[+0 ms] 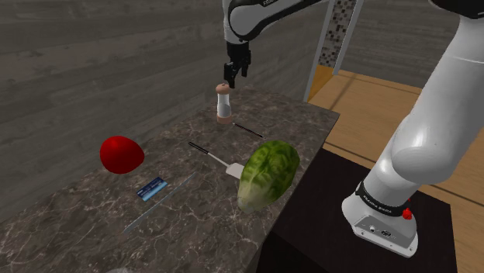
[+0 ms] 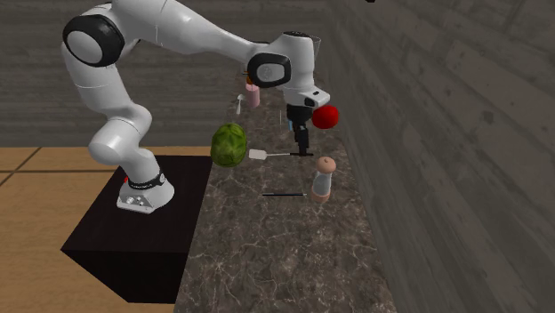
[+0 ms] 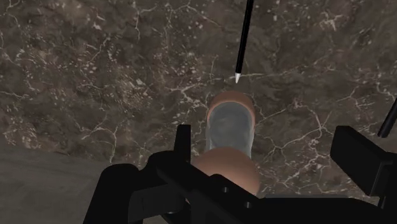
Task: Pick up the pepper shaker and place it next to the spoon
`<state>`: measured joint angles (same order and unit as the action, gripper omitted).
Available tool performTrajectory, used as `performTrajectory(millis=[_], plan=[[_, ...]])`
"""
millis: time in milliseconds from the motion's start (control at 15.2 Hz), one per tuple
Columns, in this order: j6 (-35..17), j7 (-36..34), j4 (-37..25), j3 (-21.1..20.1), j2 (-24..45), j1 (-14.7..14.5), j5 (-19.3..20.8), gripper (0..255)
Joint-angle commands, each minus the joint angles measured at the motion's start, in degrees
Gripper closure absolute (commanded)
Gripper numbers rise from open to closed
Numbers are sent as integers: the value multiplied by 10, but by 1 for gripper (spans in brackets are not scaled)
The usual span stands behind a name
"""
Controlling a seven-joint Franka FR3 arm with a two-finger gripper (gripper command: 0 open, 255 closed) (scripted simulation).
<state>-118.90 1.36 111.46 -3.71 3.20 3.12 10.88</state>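
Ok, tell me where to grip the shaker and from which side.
Grip the shaker around its pale middle, below the brown cap, coming straight down from above. It stands upright on the counter, narrow and round, and the open gripper hangs close above it, so it can close on both sides.

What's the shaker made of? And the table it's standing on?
The pepper shaker looks like matte wood at cap and base, being tan-brown, with a greyish, maybe glass, middle. The counter looks like dark marble: white veins run through it.
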Motion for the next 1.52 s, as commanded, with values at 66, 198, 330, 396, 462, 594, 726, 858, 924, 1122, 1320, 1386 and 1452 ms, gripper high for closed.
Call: performTrajectory(millis=[66, 198, 330, 396, 462, 594, 726, 858, 924, 1122, 1320, 1386, 1452], plan=[[-9, -8, -60, 1, 65, -1, 12, 0], [-9, -10, -108, 2, 110, -3, 18, 0], [-14, -11, -121, 4, 127, -3, 21, 0], [-21, -12, -118, 4, 130, -2, 22, 0], [-27, -12, -115, 5, 134, -2, 22, 0], [-40, -13, -109, 6, 140, -1, 24, 0], [-52, -14, -104, 7, 147, 0, 26, 0], [-56, -15, -102, 7, 150, 1, 26, 0], [-56, -15, -102, 7, 150, 1, 26, 0], [-56, -15, -102, 7, 150, 1, 26, 0], [-56, -15, -102, 7, 150, 1, 26, 255], [-56, -15, -102, 7, 150, 1, 26, 255], [-56, -15, -102, 7, 150, 1, 26, 255]])
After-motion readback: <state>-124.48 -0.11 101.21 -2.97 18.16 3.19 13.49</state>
